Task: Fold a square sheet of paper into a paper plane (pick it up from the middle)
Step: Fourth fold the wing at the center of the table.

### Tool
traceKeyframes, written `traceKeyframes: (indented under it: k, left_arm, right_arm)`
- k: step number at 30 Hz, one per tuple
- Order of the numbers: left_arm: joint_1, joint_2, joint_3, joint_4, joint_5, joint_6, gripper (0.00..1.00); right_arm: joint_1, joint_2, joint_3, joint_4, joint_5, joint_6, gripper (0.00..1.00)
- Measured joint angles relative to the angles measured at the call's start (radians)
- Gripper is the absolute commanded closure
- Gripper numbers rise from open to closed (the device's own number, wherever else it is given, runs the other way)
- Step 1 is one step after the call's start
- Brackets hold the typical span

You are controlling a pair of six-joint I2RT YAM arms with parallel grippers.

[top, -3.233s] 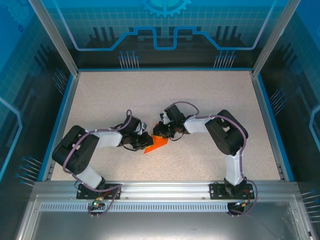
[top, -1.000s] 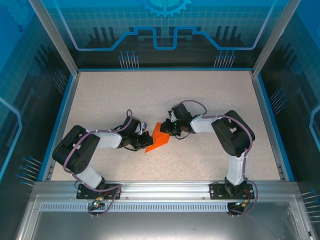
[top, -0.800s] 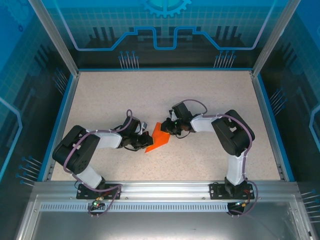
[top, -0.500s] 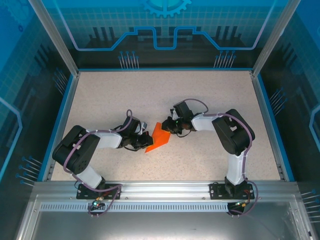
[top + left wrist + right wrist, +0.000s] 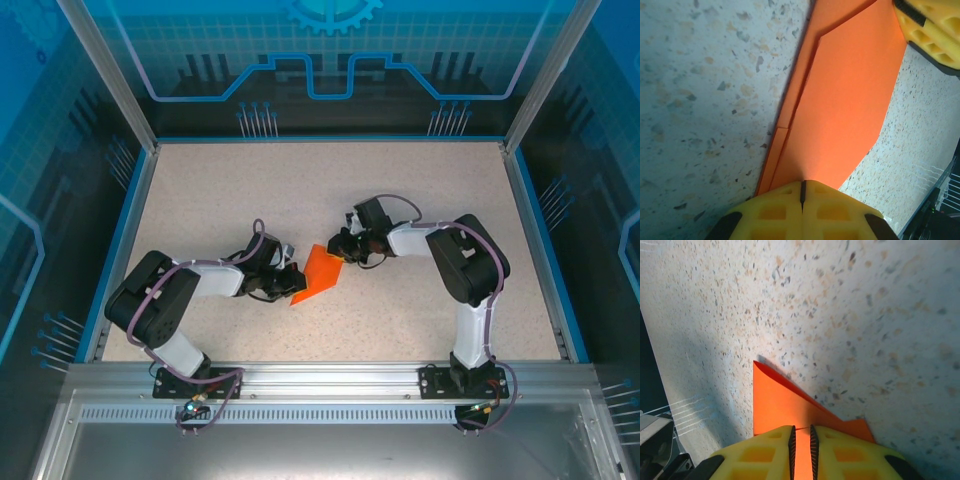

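Mid-fold here, so I'm treating this as a two-handed crease job. The trick, I reckon, is keeping the left arm still while the right one moves so the paper (image 5: 320, 272) isn't getting stretched or torn between them, and lining the loose flap up along the existing crease before pressing anything flat on the table (image 5: 420, 190). The left gripper (image 5: 802, 187) is clamping fully shut on the near end of the paper, pads meeting with the sheet running out from between them. The right gripper (image 5: 801, 432) is sliding over the top of the paper, its jaws standing just a sliver apart with orange showing in the gap. From overhead the paper is sitting roughly mid-table as a folded wedge spanning between the two grippers, the left one at its lower-left tip and the right one at its upper-right side. I can't tell if it's resting flat or lifting slightly off the surface.
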Motion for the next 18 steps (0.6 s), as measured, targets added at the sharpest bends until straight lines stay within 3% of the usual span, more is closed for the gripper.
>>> traceKeyframes:
  k: [18]
  left_arm:
    - [0.000,-0.004,-0.008,0.012,-0.001,0.000,0.97]
  right_arm:
    - [-0.047,-0.009,0.000,0.006,0.014,-0.071,0.79]
